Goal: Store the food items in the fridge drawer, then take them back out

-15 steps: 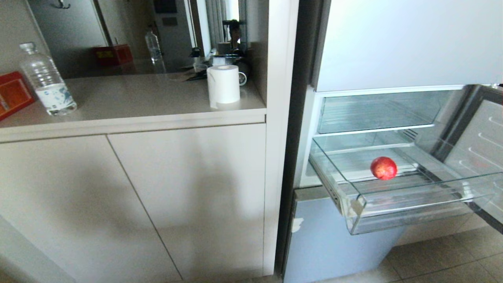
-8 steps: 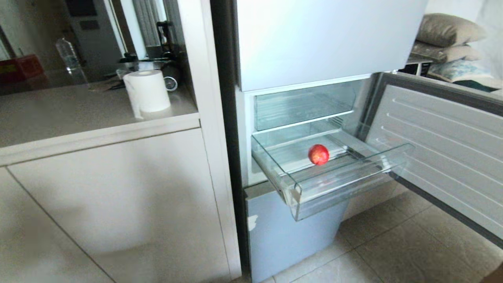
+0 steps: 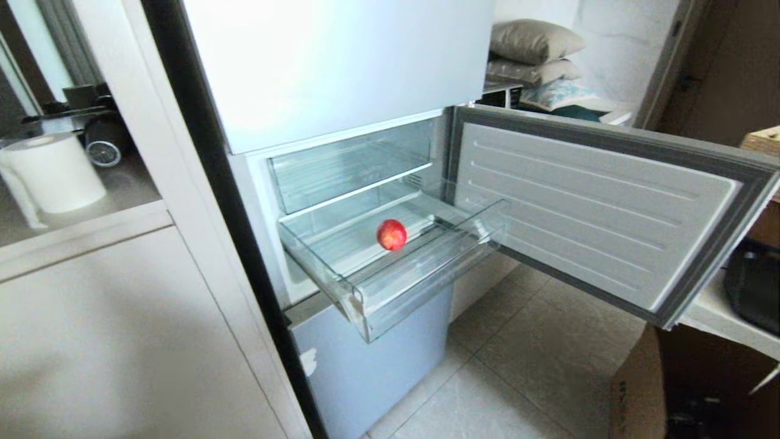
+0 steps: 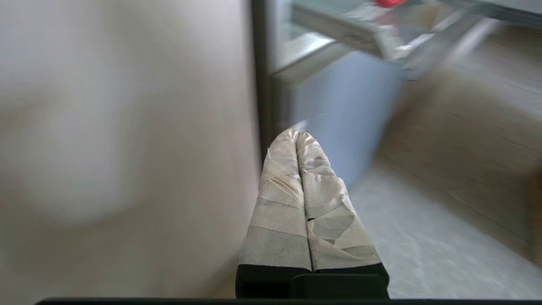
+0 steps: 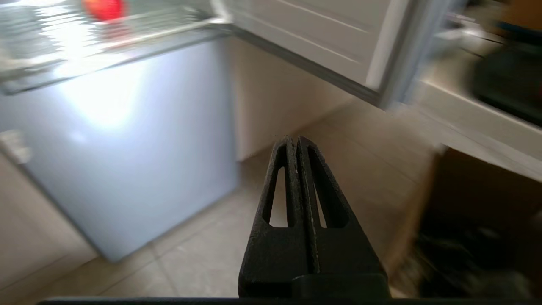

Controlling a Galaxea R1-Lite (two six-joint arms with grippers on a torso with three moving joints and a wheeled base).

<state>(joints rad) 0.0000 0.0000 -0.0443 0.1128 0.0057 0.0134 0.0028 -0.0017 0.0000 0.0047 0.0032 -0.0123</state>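
Tiled kitchen floor (image 3: pixel 536 378), grey fridge with its door (image 3: pixel 585 207) swung wide. The shallow clear plastic fridge drawer (image 3: pixel 420 268) sticks out, one small round red food item (image 3: pixel 391 235) inside, up ahead of both jaws. Left gripper (image 4: pixel 296 134) and right gripper (image 5: pixel 295 140) hang low, jaws clenched on nothing.

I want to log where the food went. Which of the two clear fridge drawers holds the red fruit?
The lower, pulled-out drawer: the red fruit lies on its floor. The upper drawer, still pushed in, has none showing.
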